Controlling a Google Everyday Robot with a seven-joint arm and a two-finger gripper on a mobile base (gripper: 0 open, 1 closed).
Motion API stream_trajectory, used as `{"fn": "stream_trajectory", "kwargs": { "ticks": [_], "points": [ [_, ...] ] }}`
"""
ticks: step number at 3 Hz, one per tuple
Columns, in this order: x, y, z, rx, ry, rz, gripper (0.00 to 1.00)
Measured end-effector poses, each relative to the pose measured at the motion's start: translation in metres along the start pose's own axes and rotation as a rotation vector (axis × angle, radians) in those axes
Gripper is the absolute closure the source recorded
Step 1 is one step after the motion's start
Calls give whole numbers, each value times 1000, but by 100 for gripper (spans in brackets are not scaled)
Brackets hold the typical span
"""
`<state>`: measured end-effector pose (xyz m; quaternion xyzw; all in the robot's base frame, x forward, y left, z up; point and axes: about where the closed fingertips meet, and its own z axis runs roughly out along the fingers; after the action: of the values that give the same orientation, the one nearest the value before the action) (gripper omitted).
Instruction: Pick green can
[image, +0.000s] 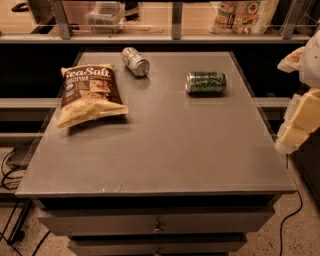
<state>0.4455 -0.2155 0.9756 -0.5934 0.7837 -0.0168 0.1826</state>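
Over on the bench (165, 165), toward the far right corner: the green can (206, 82), lying on its side, one silver end facing left, touching nothing else. Near the far edge, left of centre: a silver can (135, 61) with red and green marks, also tipped over, well apart from the green one. Along the left edge: a Sea Salt chip bag (90, 95), lying flat, contents hidden. Off the right edge, about level with the middle of the bench: the gripper (299, 122), cream-coloured, clear of the surface, with no object seen in it; partly cut off by the frame, so open or closed, cannot tell. Beyond the far edge, on a shelf: a clear bin (105, 16), contents too blurred to name, and printed packets (245, 15), tops cropped. Under the near edge: a drawer (150, 222), shut.
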Motion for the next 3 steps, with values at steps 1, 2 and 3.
{"fn": "stream_trajectory", "kwargs": {
  "ticks": [1, 2, 3],
  "points": [
    [-12, -21, 15, 20, -131, 56, 0],
    [-29, -54, 35, 64, -249, 107, 0],
    [-29, -54, 37, 56, -248, 112, 0]
  ]
}}
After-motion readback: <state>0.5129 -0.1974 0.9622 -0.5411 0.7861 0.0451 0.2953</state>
